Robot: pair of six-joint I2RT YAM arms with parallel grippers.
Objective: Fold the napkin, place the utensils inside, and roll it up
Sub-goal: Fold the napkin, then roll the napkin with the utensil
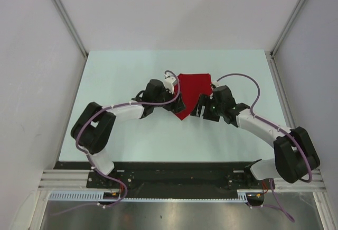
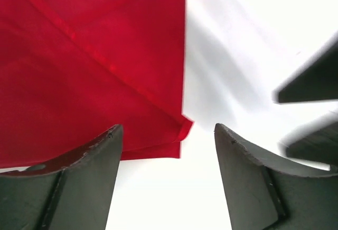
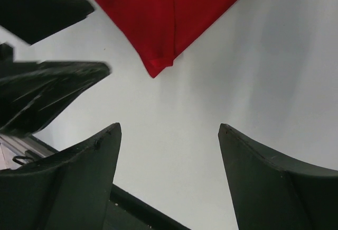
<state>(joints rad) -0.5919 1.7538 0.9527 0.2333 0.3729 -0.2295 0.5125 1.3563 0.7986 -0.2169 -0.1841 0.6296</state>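
The white table (image 1: 132,140) carries the napkin (image 1: 191,88) near its middle. The napkin is a red cloth, folded, with a straight edge at 12 o'clock and a point aimed at 6 o'clock. The left gripper (image 2: 166,135) sits at the cloth's 8 o'clock side. Its fingers (image 2: 90,177) are spread apart and pinch nothing, and a folded corner of the napkin lies flat just past their tips. The right gripper (image 3: 169,129) hangs at 4 o'clock, near the napkin's point. Its jaws are also spread wide, over bare table.
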